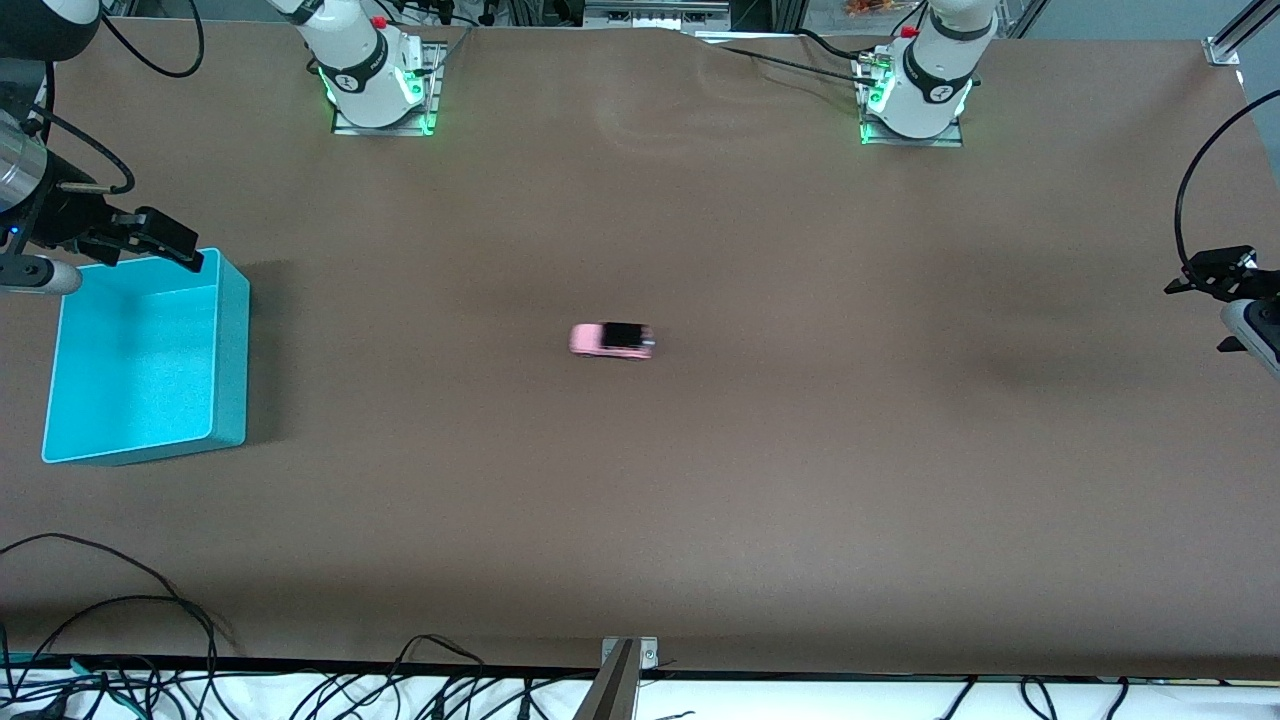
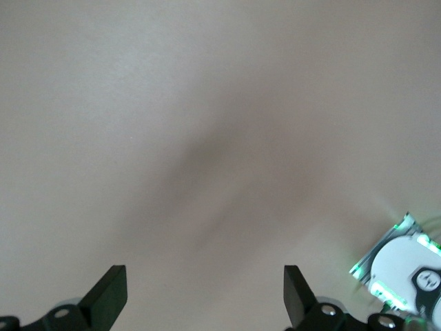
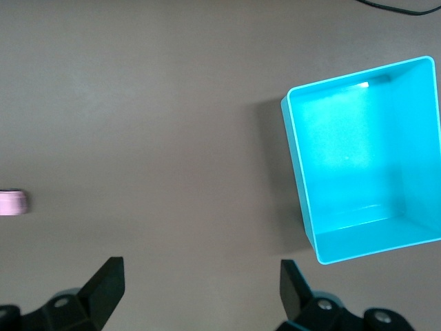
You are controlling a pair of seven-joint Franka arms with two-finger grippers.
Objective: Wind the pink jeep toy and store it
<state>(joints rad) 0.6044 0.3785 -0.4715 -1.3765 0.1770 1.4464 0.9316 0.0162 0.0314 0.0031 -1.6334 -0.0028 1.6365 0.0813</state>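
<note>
Front view only: both my arm bases along the worktop's robot-side edge, and the whole jeep (image 1: 612, 340).
Left wrist view only: bare brown table (image 2: 207, 103) under my left gripper (image 2: 204, 296), with one base (image 2: 406, 265) at the frame's corner; no jeep and no bin here.
Right wrist view only: the bin's (image 3: 303, 179) full inside, which is bare, and just the pink end of the jeep (image 3: 12, 203) at the frame's border.
Jeep, place: on the table (image 1: 800, 450) near the worktop's middle, well apart from the bin (image 1: 232, 340) and from both grippers.
Jeep, look: tiny, boxy, light pink body with a black rear and roof section; it shows smeared, so I cannot make out its wheels.
Bin: turquoise, open-topped, upright, by the worktop's edge at my right arm's end.
Left gripper (image 1: 1215, 272): over the worktop's edge at my left arm's end; fingers (image 2: 110, 295) spread wide, grasping nothing.
Right gripper (image 1: 165, 240): over the bin's rim on the side toward the bases; fingers (image 3: 107, 283) spread wide, grasping nothing.
Count: one jeep, one bin, two arms, two grippers.
</note>
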